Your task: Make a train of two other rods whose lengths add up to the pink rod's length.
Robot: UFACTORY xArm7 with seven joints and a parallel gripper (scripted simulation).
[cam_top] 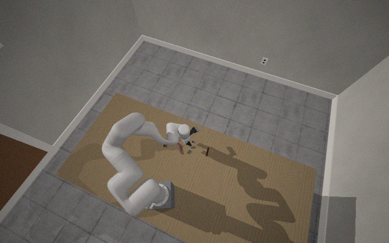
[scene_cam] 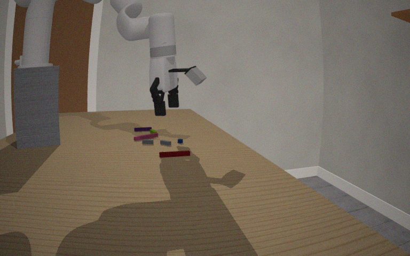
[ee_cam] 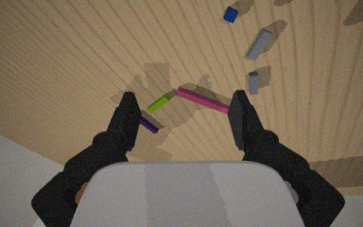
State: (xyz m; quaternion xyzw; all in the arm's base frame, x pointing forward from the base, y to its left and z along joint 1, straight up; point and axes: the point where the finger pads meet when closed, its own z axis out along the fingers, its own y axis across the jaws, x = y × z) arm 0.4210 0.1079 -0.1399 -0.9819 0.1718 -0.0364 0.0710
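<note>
The pink rod (ee_cam: 202,99) lies flat on the wooden table top; it also shows in the exterior view (scene_cam: 145,136). Next to its end lies a short lime rod (ee_cam: 159,102) (scene_cam: 153,131), and beyond that a purple rod (ee_cam: 147,124) (scene_cam: 142,128), partly hidden by my left finger in the wrist view. Two grey rods (ee_cam: 259,43) (ee_cam: 253,82) and a small blue rod (ee_cam: 231,14) lie further off. A red rod (scene_cam: 174,153) lies apart, nearer the exterior camera. My gripper (ee_cam: 183,102) (scene_cam: 164,105) is open and empty, hovering well above the pink, lime and purple rods.
The arm's grey base block (scene_cam: 36,105) stands at the table's left side in the exterior view. The table's right edge (scene_cam: 271,162) drops to a tiled floor. The arm casts large shadows over the table.
</note>
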